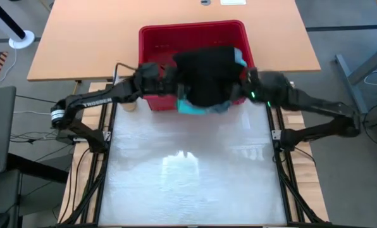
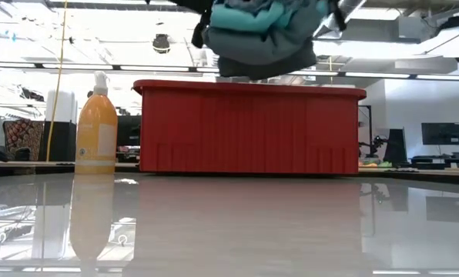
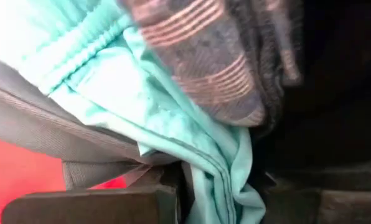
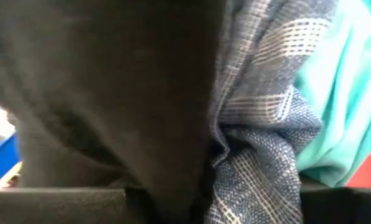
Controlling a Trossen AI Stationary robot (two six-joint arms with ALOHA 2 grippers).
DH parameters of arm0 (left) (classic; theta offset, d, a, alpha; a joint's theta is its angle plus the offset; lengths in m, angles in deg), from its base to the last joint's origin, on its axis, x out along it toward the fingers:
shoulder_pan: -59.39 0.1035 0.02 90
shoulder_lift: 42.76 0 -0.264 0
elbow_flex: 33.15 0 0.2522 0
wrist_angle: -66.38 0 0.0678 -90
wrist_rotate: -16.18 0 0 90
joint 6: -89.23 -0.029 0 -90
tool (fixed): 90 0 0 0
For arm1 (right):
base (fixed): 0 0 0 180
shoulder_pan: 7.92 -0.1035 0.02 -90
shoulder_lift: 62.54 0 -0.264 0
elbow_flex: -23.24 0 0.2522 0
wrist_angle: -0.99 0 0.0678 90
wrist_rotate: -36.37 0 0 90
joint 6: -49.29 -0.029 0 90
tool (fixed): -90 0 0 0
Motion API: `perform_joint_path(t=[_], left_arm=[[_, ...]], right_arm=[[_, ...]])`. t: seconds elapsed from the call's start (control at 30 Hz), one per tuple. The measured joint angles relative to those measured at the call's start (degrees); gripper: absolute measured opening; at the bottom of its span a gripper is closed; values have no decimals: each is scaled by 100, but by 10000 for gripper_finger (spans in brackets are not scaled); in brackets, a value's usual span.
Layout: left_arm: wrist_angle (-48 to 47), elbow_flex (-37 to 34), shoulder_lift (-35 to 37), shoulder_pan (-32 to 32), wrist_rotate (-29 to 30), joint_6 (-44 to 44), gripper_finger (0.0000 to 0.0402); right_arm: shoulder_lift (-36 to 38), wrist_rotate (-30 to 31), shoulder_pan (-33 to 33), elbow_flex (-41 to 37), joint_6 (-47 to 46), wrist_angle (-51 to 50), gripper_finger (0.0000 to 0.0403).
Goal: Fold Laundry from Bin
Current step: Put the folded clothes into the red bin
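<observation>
The laundry (image 1: 207, 79) is one bundle lifted above the near rim of the red bin (image 1: 157, 38): a black garment on top, turquoise (image 1: 191, 107) and grey-green cloth hanging underneath. In the low view the bundle (image 2: 264, 38) hangs clear above the bin (image 2: 249, 127). My left gripper (image 1: 169, 79) is shut on the bundle's left side, and my right gripper (image 1: 247, 82) is shut on its right side. The striped shirt (image 3: 198, 56) shows in both wrist views. My left gripper (image 3: 220, 202) pinches a fold of turquoise cloth (image 3: 213, 168) between its two fingers, with grey-green cloth (image 3: 98, 162) beside it. It comes roughly level from the table's left. The bundle is lifted clear and hangs slack. My right gripper (image 4: 213, 202) pinches several layers between its fingers: black cloth (image 4: 142, 162) and the striped shirt (image 4: 260, 174). It comes roughly level from the table's right. The bundle hangs clear of bin and table.
An orange pump bottle (image 2: 96, 123) stands at the bin's left near corner. The glossy work surface (image 1: 188, 171) stretches from the bin to the near edge. The wooden table (image 1: 81, 38) carries the bin at the far side.
</observation>
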Motion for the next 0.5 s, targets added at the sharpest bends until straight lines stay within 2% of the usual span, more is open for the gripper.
perform_joint_path(t=[0.1, 0.23, 0.37, 0.5], left_arm=[[-227, 162, -19, 569, -81, -209, 62], [-129, 370, -441, 1455, -597, -134, 60], [10, 546, -1174, 1932, -1071, 118, 60], [-174, 757, -1769, 2203, -1203, 146, 60]], right_arm=[[-673, -732, 762, 627, 289, 7, 160], [-1665, -1485, 1521, 1524, 493, -10, 160], [-2619, -1830, 1984, 2204, 512, -452, 160], [-3317, -1916, 2226, 2355, 522, -503, 160]])
